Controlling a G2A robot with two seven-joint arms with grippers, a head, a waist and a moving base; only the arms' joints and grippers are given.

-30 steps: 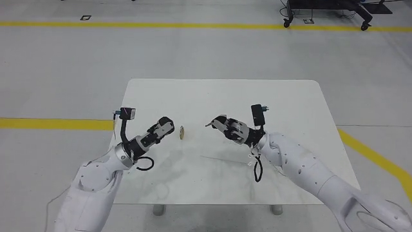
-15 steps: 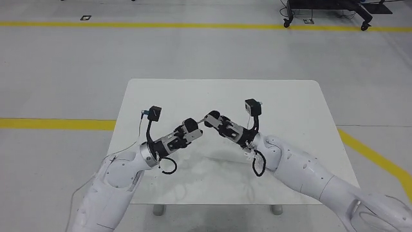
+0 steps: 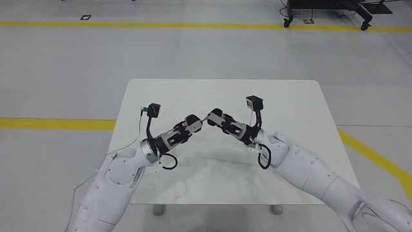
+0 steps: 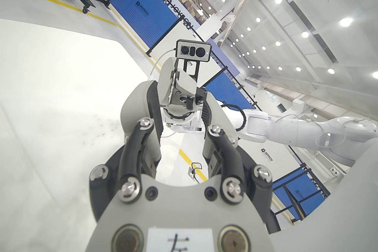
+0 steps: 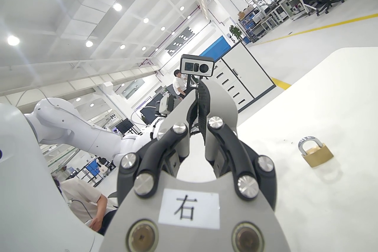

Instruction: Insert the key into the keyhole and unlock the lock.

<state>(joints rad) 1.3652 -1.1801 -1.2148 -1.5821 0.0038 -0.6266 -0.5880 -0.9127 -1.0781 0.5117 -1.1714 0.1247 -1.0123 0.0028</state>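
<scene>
- Right hand (image 5: 200, 87): fingers clenched tight. In the top view a thin pale sliver projects from its tip, judged to be the key (image 3: 204, 120). The grip itself cannot be confirmed in the right wrist view.
- Left hand (image 4: 180, 117): released, fingers partly open and closing. It is raised above the counter (image 3: 290, 103) with the right hand's tip just in front of the gap between its fingers.
- Padlock (image 5: 315, 153): standing upright on the counter with its shackle seated, apart from both hands and held by nothing. Its keyhole face cannot be made out.
- Risk 1, contact: the two hands sit tip to tip. Any misjudged advance would knock finger against finger and could twist the key out of line.
- Risk 2, drop: if a hand-over is intended, release before the left fingers have closed would let the key fall to the counter. It would lie flat there and be awkward to pick up again.
- Risk 3, unsecured lock: a key pressed into a padlock that nothing is holding would push it along the smooth counter rather than enter it.
- Risk 4, alignment: a small tilt at the grip would miss so narrow a slot, and turning needs the lock body held firm.
</scene>
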